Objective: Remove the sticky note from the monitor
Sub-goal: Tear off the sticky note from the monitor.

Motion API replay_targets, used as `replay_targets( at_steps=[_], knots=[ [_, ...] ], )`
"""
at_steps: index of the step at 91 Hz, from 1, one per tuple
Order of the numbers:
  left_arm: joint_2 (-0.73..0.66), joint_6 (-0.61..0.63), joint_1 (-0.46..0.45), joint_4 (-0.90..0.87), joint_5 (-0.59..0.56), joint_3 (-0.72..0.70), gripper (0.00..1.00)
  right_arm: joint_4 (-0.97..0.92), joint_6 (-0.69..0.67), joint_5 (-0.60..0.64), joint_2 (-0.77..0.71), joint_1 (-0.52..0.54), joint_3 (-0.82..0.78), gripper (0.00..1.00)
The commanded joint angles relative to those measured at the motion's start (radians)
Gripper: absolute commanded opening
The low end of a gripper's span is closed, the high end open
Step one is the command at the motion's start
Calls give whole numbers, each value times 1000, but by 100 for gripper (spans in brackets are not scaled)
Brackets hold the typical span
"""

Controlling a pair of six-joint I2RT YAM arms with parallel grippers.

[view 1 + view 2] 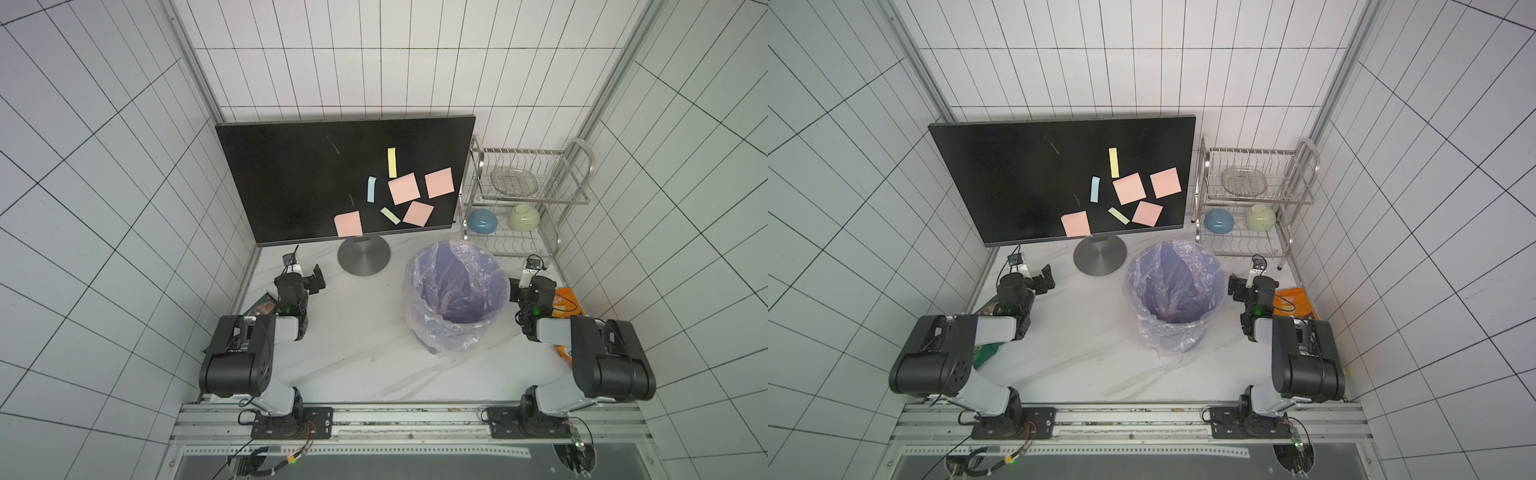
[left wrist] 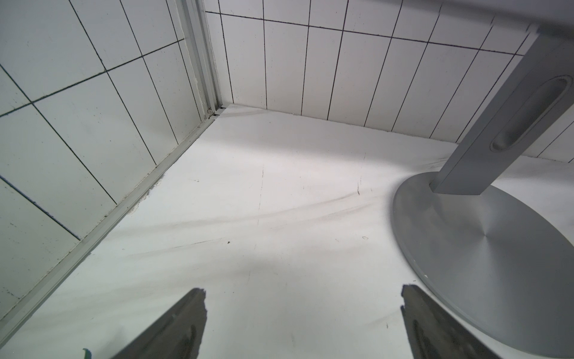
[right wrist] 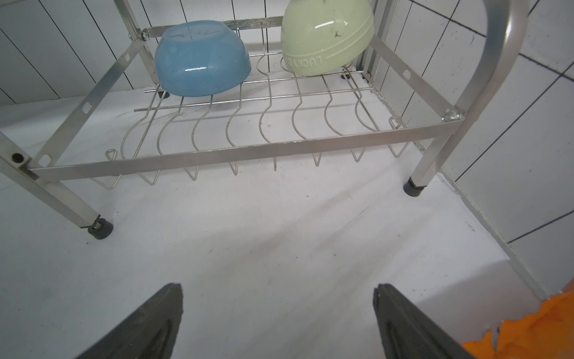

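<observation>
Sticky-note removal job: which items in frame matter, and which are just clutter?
Job:
- monitor
- sticky notes on its screen: four pink squares, three thin strips
- left gripper and right gripper, both open and empty
- lined bin, probably the drop spot

Clutter:
- dish rack
- blue bowl
- green bowl
- glass plate
- orange bag
- green packet

The lined bin stands mid-frame, before the lower right of the monitor. Left of it, bare table lies open up to the disc base.
</observation>
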Motion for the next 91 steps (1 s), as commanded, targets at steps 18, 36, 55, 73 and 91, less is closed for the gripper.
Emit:
replay_targets(
  at_steps=[18, 36, 55, 73, 91],
  knots=[
    [-240, -27, -41, -189, -93, -2, 98, -247, 24, 87, -222, -10, 67, 99],
    [-415, -133, -115, -425, -155, 44, 98, -417, 44, 178, -433, -9, 77, 99],
    [-541, -234, -243, -659, -173, 119, 98, -616, 72, 165, -604, -8, 152, 99],
    [-641, -322, -290, -822, -109, 206, 98, -743, 101, -9, -684, -6, 301, 99],
    [-689, -446, -289, -832, -27, 263, 99, -888, 120, -272, -656, 34, 499, 99]
  ],
)
